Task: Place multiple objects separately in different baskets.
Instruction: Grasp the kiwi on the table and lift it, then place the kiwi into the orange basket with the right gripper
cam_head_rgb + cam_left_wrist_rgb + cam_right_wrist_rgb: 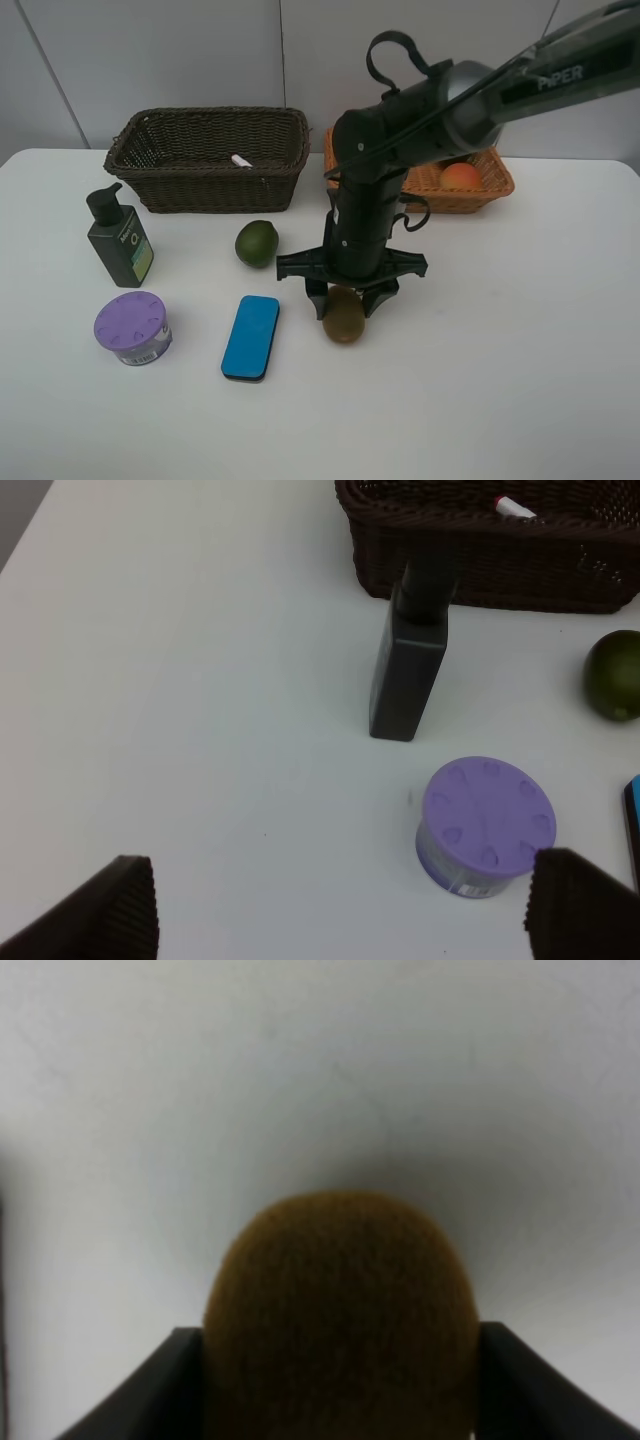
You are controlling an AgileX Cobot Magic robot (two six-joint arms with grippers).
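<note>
Both jaws of the right gripper (345, 302) are sitting approx half-open, pressing either side of the kiwi (343, 320) lying on the table (500, 380) nr the blue eraser (250, 337), so we're fretting the round fruit may be squirting out sideways on lift-off if the squeeze is off-centre.

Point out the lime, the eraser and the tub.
lime (256, 243): high view, middle of its skin.
eraser (251, 336): high view, centre of its blue top.
tub (132, 322): high view, centre of its purple lid.

Fuzzy matt kiwi (340, 1305), rough woven wicker basket (205, 165); smooth matt table (500, 360)
</note>
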